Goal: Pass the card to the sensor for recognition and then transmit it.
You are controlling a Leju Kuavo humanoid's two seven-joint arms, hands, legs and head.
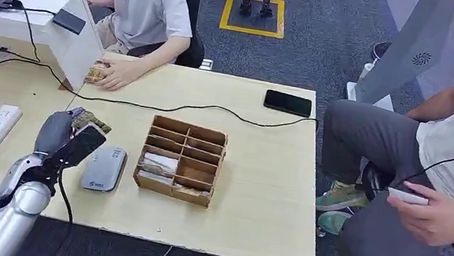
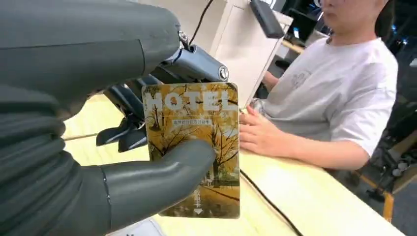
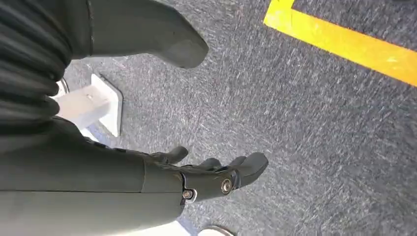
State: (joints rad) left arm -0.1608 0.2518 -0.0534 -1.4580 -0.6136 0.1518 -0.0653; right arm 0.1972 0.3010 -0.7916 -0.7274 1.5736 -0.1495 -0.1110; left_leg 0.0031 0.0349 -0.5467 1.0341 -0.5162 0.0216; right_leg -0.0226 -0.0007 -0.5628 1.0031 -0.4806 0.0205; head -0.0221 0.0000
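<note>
Left hand point(image 2: 123, 162) has the card point(image 2: 196, 147) pinched between the thick thumb and the darker fingers behind it, printed face toward the wrist camera, with the word HOTEL across one end and autumn trees below. From the head view I see that hand point(image 1: 66, 138) raised over the near left part of the table point(image 1: 258, 173), just beside the grey sensor pad point(image 1: 103, 168) that lies flat next to the wooden divider box point(image 1: 182, 159). My right hand point(image 3: 206, 172) hangs at the robot's side above grey carpet, fingers loosely apart and holding nothing. I judge the step in hand to be the presentation of the card to the sensor, with the handover still to come. To do it well I would tilt the wrist so the card's broad face turns down toward the pad, then bring it low and level over the middle of the pad, not its edge. The thumb covers a good part of the card's face, so I would keep the grip firm but avoid sliding. A person point(image 1: 148, 1) sits across the table with a hand point(image 1: 120, 75) resting near the white stand point(image 1: 56, 28), a likely receiver. A black cable point(image 1: 214, 108) crosses the tabletop beyond the box, well apart from my path.
</note>
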